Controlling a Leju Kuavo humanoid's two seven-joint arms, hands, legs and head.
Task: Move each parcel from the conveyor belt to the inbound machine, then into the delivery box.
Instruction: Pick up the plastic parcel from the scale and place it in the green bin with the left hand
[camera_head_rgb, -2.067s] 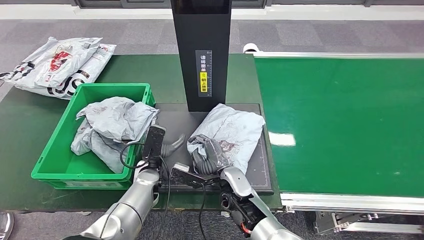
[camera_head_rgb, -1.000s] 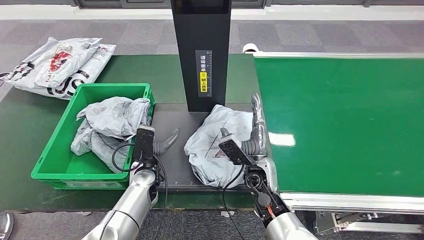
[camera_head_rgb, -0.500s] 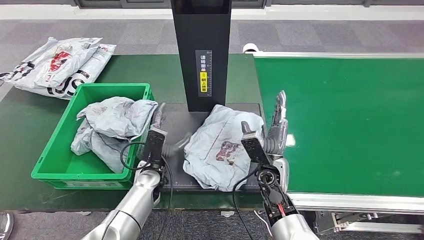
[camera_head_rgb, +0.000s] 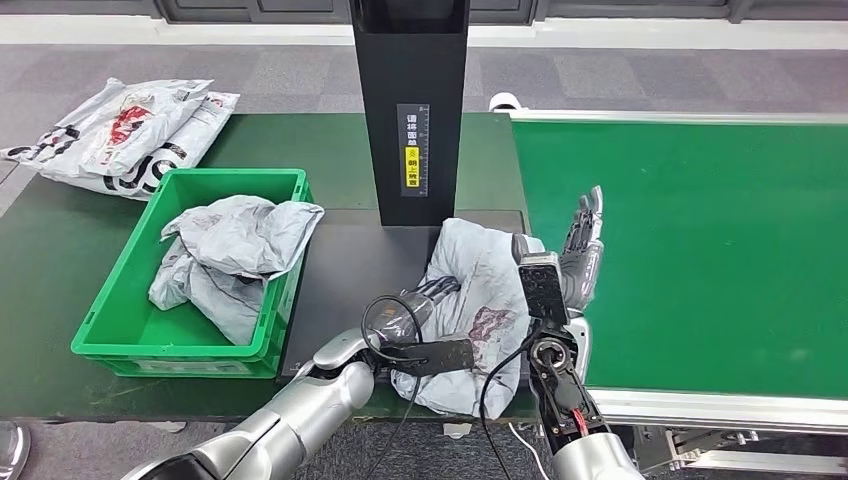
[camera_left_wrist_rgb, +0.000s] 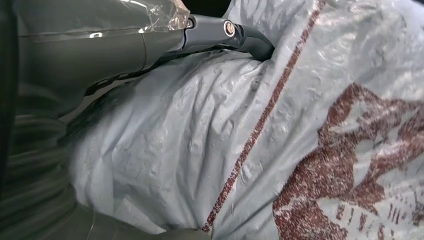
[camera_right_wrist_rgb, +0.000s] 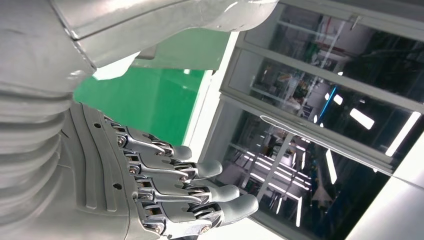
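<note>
Reaching in at lower centre, left hand (camera_head_rgb: 432, 292) now touches the grey parcel (camera_head_rgb: 480, 310) on the black mat; right hand (camera_head_rgb: 580, 255) lifts away, fingers spread, holding nothing.

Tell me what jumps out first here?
The tall black machine stands mid-table with a crumpled grey parcel at its foot, where the left hand touches it. The right hand hangs open beside the bright green belt. A green box on the left holds more grey bags.

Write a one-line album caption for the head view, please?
Robot's left hand rests on a grey parcel beneath the black scanner.
</note>
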